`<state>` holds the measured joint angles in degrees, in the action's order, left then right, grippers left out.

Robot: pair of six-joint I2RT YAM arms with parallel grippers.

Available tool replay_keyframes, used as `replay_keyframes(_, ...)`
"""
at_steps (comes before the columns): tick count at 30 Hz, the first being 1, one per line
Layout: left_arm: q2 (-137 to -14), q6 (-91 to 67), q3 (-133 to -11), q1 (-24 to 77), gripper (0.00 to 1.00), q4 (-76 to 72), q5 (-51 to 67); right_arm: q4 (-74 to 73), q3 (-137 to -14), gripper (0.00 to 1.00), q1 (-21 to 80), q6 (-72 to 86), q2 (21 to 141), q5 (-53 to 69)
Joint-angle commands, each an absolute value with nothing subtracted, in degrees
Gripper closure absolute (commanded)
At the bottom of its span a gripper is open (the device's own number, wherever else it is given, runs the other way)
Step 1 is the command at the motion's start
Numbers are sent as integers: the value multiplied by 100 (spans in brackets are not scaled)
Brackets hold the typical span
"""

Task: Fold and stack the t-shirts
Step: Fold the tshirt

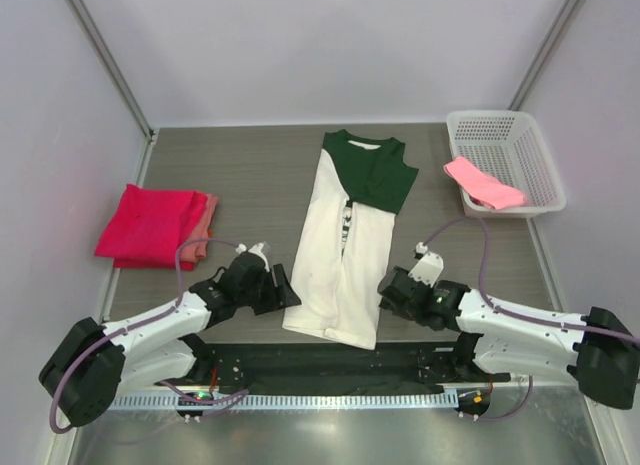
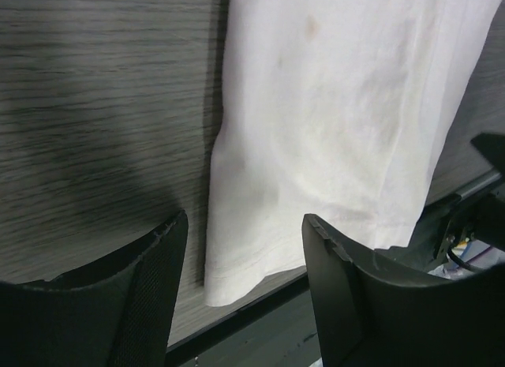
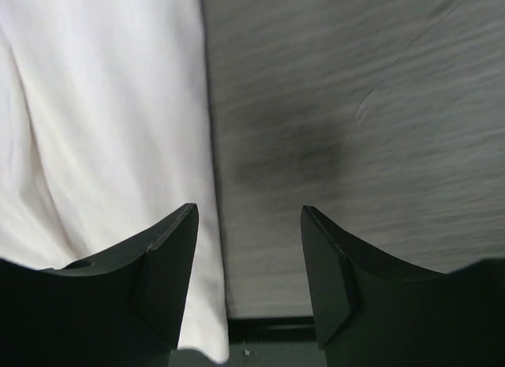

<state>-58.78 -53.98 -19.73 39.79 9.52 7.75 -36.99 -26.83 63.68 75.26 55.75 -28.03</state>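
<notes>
At the near edge of the table (image 1: 250,175), both pincers flank the hem end of the cream-white t-shirt (image 1: 335,265). The left gripper (image 1: 283,288) sits just beside the shirt's left edge, jaws spread wide and holding nothing. In its wrist view the left gripper (image 2: 245,219) frames the near-left hem corner of the cream cloth (image 2: 331,106), which lies flat on the wood grain. The right gripper (image 1: 385,288) is just beside the shirt's right edge, likewise agape and empty. In its own view the right gripper (image 3: 248,209) shows mostly bare table between the jaws, with the cloth's (image 3: 102,106) edge running past the left finger (whether either finger touches fabric cannot be told).

The shirt is folded into a long strip running away from the arms, dark green shoulders at the far end.

Further back on the left lies a folded red-pink t-shirt (image 1: 150,225) with a salmon one (image 1: 208,213) peeking out beneath. At far right a light pink t-shirt (image 1: 483,182) drapes over the near-left rim of the white basket (image 1: 520,145).
</notes>
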Motion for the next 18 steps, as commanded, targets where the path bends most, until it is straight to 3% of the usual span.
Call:
replay_keyframes(1,-6160,-5554,-1758,4270,38,941,826,-3490,-3180,40,5234,6313,5677,-2848)
replay_keyframes(6,-6354,-5757,-1679,4570,46,677,739,-2867,-3901,40,3659,4899,6239,-1972)
replay_keyframes(9,-6355,-5740,-1626,4605,58,598,703,-2279,-4218,41,2674,4441,6915,-1408)
replay_keyframes(16,-6328,-5713,-1494,4640,99,527,817,-933,-4789,36,1565,4297,8322,-291)
replay_keyframes(18,-6276,-5757,-1468,4693,100,510,817,-635,-4912,38,1381,4333,8742,-132)
